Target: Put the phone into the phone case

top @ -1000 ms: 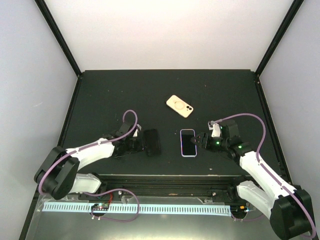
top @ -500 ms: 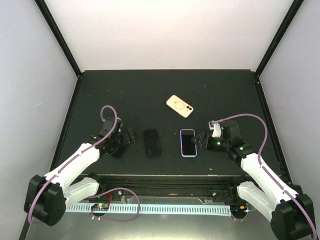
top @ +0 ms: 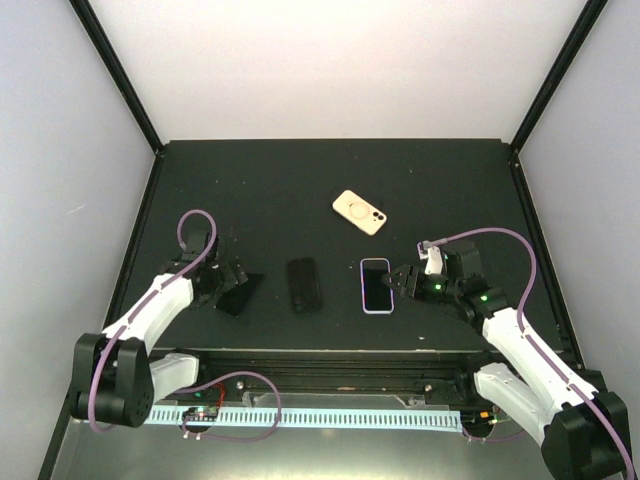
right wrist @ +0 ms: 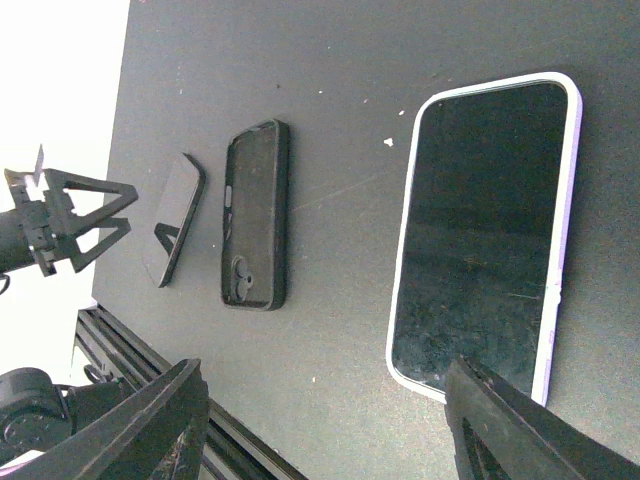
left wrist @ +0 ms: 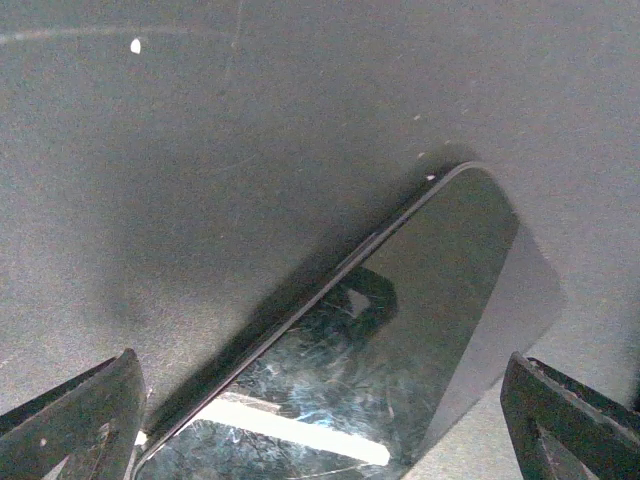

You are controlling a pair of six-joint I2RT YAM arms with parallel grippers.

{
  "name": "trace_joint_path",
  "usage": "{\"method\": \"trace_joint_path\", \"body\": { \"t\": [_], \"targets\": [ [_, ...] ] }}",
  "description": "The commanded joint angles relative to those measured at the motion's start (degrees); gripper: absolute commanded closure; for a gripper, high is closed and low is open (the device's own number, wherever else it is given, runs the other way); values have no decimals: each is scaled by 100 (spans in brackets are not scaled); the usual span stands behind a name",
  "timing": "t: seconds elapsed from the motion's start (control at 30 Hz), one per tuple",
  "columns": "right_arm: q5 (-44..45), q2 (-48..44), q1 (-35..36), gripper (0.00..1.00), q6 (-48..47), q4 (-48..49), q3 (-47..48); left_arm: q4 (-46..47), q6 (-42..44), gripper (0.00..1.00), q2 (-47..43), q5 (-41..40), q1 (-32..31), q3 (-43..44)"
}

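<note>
The bare dark phone point(top: 243, 293) rests on the black mat left of the empty black phone case point(top: 304, 284); the two are apart. My left gripper point(top: 230, 282) is open just left of the phone. In the left wrist view the phone's glossy screen point(left wrist: 400, 340) fills the space between the spread fingers point(left wrist: 75, 420), which do not touch it. The right wrist view shows the phone point(right wrist: 172, 220) edge-on beside the case point(right wrist: 256, 230), which lies inner side up. Whether the phone lies flat I cannot tell. My right gripper point(top: 398, 280) is open with nothing in it.
A second phone in a lavender case point(top: 376, 285) lies screen up just left of my right gripper, its near corner close to one finger point(right wrist: 520, 420). A beige case point(top: 360, 212) lies farther back. The table's front rail point(top: 330, 358) runs along the near edge.
My left gripper has opened wide and drawn back to the left, away from the black case. The dark phone now rests on the mat in front of it. The right arm has not moved.
</note>
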Motion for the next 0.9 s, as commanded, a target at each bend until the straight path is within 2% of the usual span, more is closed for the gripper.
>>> {"method": "trace_joint_path", "body": {
  "t": [0.0, 0.23, 0.53, 0.87],
  "targets": [
    [-93, -89, 3, 34, -25, -32, 111, 127, 158, 1, 297, 121, 105, 106],
    [-96, -34, 5, 34, -23, 25, 110, 345, 139, 2, 119, 600, 98, -255],
    [-120, 141, 0, 34, 10, 126, 172, 514, -170, 12, -376, 1363, 15, -779],
    [-115, 138, 20, 34, 111, 230, 75, 286, -554, 15, -740, 1074, -779, -676]
  ]
}}
